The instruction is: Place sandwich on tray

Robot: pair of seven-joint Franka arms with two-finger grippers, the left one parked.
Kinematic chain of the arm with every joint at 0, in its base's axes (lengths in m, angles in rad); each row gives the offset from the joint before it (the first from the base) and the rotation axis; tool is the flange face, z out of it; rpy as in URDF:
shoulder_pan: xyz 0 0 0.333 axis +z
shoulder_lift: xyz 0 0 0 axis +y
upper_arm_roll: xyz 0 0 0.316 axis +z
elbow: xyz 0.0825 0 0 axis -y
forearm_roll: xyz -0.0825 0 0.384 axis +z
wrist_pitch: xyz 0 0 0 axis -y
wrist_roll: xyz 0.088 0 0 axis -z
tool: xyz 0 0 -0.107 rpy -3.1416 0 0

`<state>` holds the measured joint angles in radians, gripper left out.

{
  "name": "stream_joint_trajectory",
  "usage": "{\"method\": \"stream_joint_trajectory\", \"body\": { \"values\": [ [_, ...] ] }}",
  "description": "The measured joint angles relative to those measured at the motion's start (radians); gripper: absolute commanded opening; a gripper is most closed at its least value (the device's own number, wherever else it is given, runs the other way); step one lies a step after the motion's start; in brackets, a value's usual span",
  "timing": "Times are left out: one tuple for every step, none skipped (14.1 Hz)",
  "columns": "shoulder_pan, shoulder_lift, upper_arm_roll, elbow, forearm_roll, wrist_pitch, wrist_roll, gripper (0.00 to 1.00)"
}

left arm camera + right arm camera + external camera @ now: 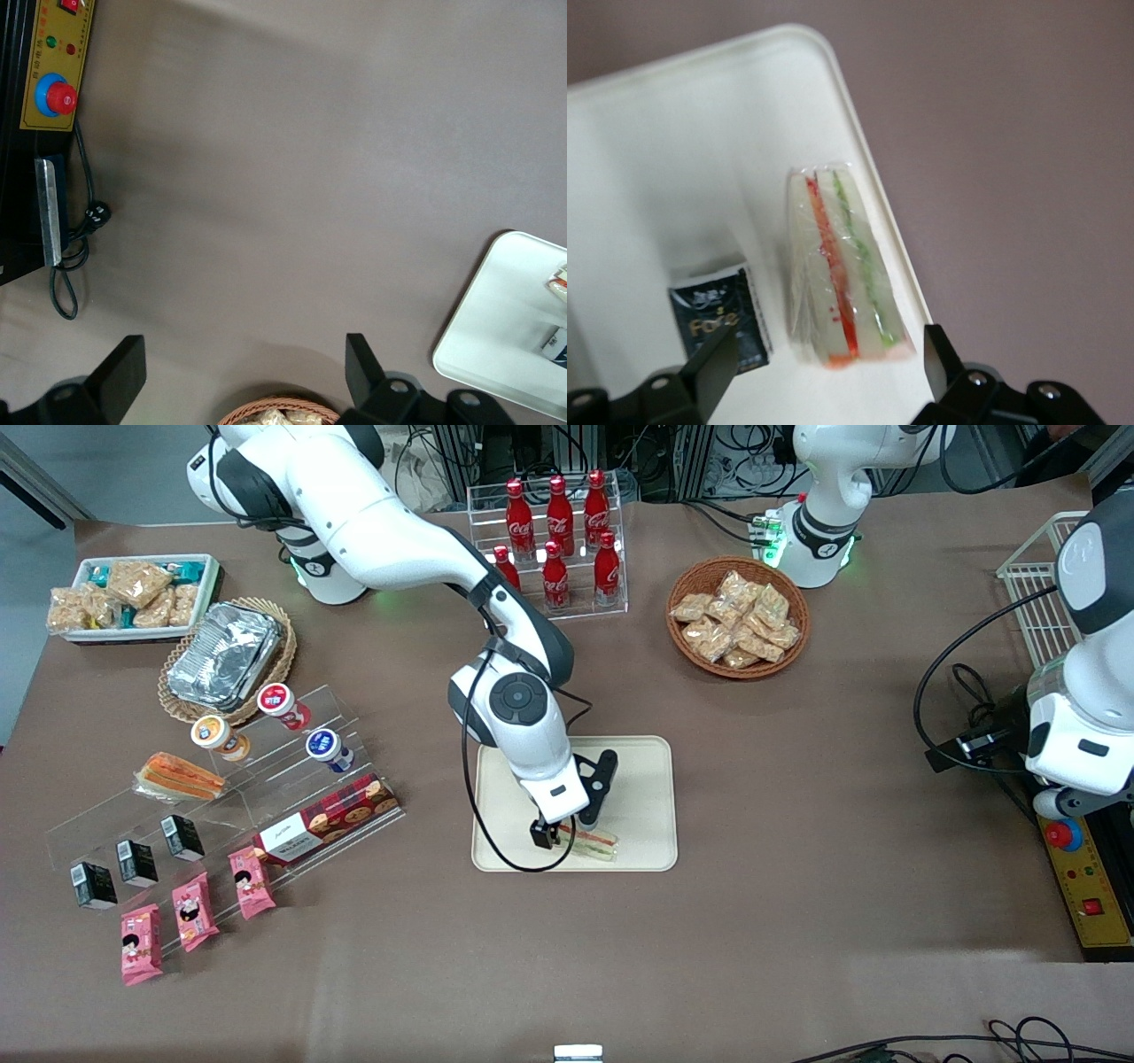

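Observation:
The sandwich is a clear-wrapped wedge with pale bread and a red and green filling edge. It lies flat on the cream tray, close to the tray's rim nearest the front camera. It also shows in the right wrist view, as does the tray. My right gripper hangs well above the sandwich and is open. Its fingers stand apart and hold nothing. A small dark packet lies on the tray beside the sandwich.
A rack of cola bottles and a wicker basket of snack packs stand farther from the front camera. Toward the working arm's end are an acrylic shelf with a flatter sandwich, a foil container and a white bin.

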<state>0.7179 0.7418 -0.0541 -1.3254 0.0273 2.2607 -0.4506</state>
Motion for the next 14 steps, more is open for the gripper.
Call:
{"method": "stream_joint_trajectory", "body": {
  "values": [
    [-0.006, -0.033, -0.009, 0.003, 0.007, -0.046, 0.048, 0.94],
    [-0.02, -0.067, -0.015, 0.004, 0.012, -0.093, 0.091, 0.94],
    [-0.041, -0.1, -0.018, 0.004, 0.022, -0.131, 0.12, 0.94],
    [-0.071, -0.131, -0.02, 0.005, 0.049, -0.167, 0.135, 0.97],
    [-0.107, -0.159, -0.024, 0.005, 0.085, -0.202, 0.141, 0.97],
    [-0.153, -0.185, -0.026, 0.006, 0.118, -0.238, 0.143, 0.97],
    [-0.202, -0.211, -0.028, 0.007, 0.135, -0.281, 0.143, 0.97],
    [-0.254, -0.238, -0.028, 0.008, 0.142, -0.323, 0.142, 0.98],
    [-0.304, -0.267, -0.028, 0.008, 0.143, -0.363, 0.141, 0.98],
    [-0.34, -0.295, -0.029, 0.008, 0.143, -0.397, 0.138, 0.98],
    [-0.366, -0.322, -0.031, 0.008, 0.132, -0.424, 0.135, 0.98],
    [-0.381, -0.345, -0.038, 0.008, 0.11, -0.441, 0.135, 0.98],
    [-0.391, -0.364, -0.046, 0.008, 0.096, -0.448, 0.135, 0.98],
    [-0.403, -0.379, -0.053, 0.007, 0.091, -0.452, 0.136, 0.98]
  ]
}}
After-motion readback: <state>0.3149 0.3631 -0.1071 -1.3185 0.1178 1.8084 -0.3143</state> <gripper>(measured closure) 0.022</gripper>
